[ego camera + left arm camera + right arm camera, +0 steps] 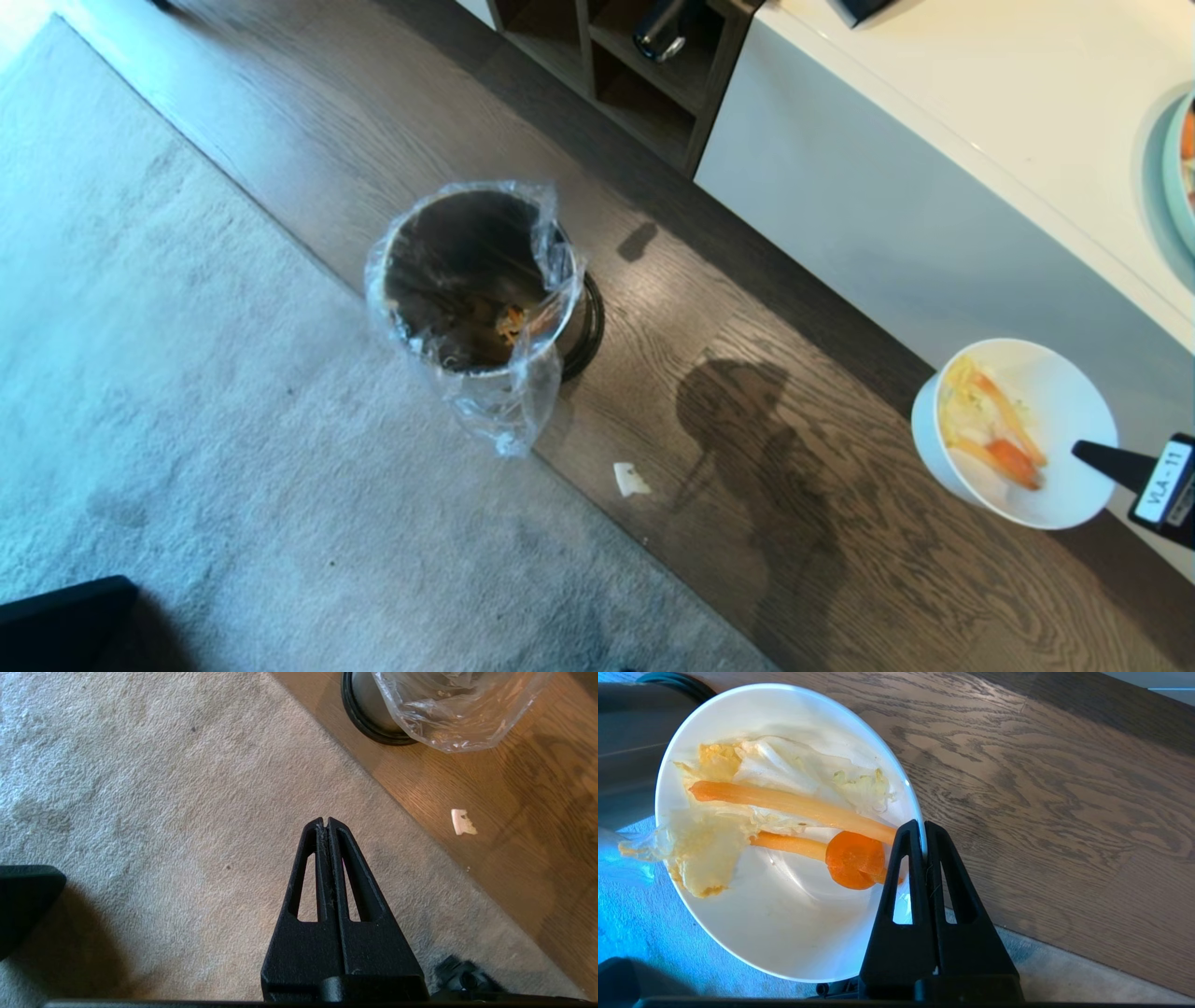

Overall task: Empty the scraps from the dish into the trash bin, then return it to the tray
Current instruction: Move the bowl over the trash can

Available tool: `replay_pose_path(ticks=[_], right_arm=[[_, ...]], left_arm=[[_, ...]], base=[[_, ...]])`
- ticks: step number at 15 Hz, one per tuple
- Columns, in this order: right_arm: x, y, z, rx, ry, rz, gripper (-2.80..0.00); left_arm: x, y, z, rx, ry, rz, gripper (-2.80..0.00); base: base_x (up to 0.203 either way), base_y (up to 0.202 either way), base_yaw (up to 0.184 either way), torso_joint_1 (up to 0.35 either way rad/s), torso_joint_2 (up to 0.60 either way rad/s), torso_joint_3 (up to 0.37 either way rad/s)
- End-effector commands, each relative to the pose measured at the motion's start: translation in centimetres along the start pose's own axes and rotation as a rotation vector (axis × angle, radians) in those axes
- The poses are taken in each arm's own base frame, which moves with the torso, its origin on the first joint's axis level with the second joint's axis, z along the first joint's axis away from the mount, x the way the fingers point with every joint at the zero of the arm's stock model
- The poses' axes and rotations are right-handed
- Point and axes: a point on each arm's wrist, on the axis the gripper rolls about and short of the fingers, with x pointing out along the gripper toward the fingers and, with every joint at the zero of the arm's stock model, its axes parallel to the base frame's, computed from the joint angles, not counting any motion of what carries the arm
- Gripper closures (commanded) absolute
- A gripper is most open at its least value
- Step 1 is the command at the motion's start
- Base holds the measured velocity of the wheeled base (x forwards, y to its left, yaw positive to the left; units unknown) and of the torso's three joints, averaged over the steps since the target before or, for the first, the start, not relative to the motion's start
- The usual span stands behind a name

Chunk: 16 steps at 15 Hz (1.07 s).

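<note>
My right gripper (1088, 455) (923, 828) is shut on the rim of the dish (1055, 392) (784, 933), a deep white bowl held in the air above the wood floor at the right. The scraps (990, 425) (780, 807) lie inside it: pale yellow leaves and strips with a round orange piece (854, 858). The trash bin (481, 280) (369, 704), dark with a clear bag liner, stands on the floor well to the left of the dish. My left gripper (325, 821) is shut and empty, over the carpet. The tray is out of view.
A white cabinet (934, 168) with a counter runs along the right, a pale blue-green plate (1178, 168) at its edge. Dark shelves (644, 75) stand at the back. A grey carpet (140, 373) covers the left. A small white chip (631, 479) (462, 822) lies on the wood floor.
</note>
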Motion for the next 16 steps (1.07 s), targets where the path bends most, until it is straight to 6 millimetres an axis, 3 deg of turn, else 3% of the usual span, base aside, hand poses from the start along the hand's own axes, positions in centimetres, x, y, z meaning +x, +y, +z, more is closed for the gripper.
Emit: replay_pose_path(ticks=[1,6,10,13,16], right_arm=[[0.0,0.0,0.0,0.003,-0.002,0.000,0.00],[0.1,0.1,0.0,-0.015,0.002,0.003,0.00],[1.2,1.3,0.7,-0.140,0.001,0.143,0.00],[3.8,3.5,1.9,-0.218,-0.004,0.170,0.00],[6.0,8.0,3.3,-0.261,-0.009,0.267,0.00]], left_arm=[[0.0,0.0,0.0,-0.001,-0.001,0.000,0.00],[0.0,0.0,0.0,-0.001,-0.001,0.000,0.00],[0.0,0.0,0.0,-0.001,-0.001,0.000,0.00],[0.0,0.0,0.0,-0.001,-0.001,0.000,0.00],[0.0,0.0,0.0,-0.001,-0.001,0.000,0.00]], base=[[0.000,0.000,0.000,0.000,0.00,0.000],[0.000,0.000,0.000,0.000,0.00,0.000],[0.000,0.000,0.000,0.000,0.00,0.000],[0.000,0.000,0.000,0.000,0.00,0.000],[0.000,0.000,0.000,0.000,0.00,0.000]])
